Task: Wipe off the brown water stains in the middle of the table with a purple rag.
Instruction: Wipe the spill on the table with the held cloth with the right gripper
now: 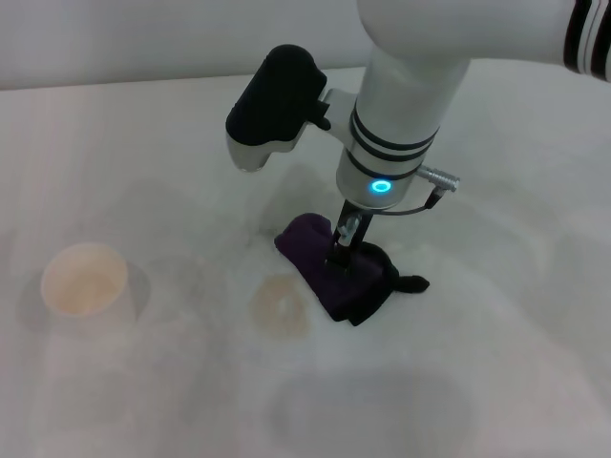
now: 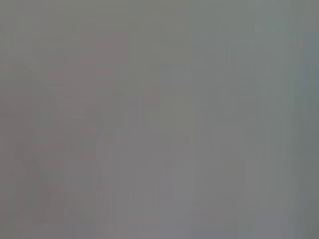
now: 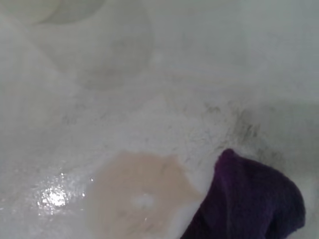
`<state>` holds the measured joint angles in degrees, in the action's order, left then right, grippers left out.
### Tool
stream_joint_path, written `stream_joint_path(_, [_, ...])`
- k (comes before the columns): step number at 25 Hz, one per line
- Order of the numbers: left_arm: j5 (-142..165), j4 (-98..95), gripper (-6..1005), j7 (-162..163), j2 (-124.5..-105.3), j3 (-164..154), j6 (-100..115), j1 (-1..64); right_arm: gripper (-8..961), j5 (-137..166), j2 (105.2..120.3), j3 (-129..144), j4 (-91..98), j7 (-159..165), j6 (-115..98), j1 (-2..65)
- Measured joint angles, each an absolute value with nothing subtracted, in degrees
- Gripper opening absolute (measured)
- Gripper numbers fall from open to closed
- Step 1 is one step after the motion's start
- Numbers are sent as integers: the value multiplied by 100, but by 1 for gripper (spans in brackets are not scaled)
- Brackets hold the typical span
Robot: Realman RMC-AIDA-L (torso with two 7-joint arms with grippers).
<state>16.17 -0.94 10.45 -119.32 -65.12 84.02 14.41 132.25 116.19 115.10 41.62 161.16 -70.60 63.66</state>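
The purple rag (image 1: 336,270) lies bunched on the white table (image 1: 496,315), its black loop sticking out on the right side. My right gripper (image 1: 342,250) comes straight down into the rag and is shut on it. The brown water stain (image 1: 279,305) is a pale tan patch just left of the rag, close to its edge. In the right wrist view the stain (image 3: 142,196) lies beside the rag (image 3: 249,204) on the wet table (image 3: 199,74). The left gripper is out of view; its wrist view is a blank grey.
A white paper cup (image 1: 84,280) with a tan inside stands at the left of the table. Faint grey smudges mark the tabletop around the stain.
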Motion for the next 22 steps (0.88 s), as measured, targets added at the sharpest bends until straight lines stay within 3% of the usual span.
stream_joint_path(22, [1667,-85,892,1045,-11930,-6513,8430,1437,111,11768,11618,12576,4673,15875,-6991,6550])
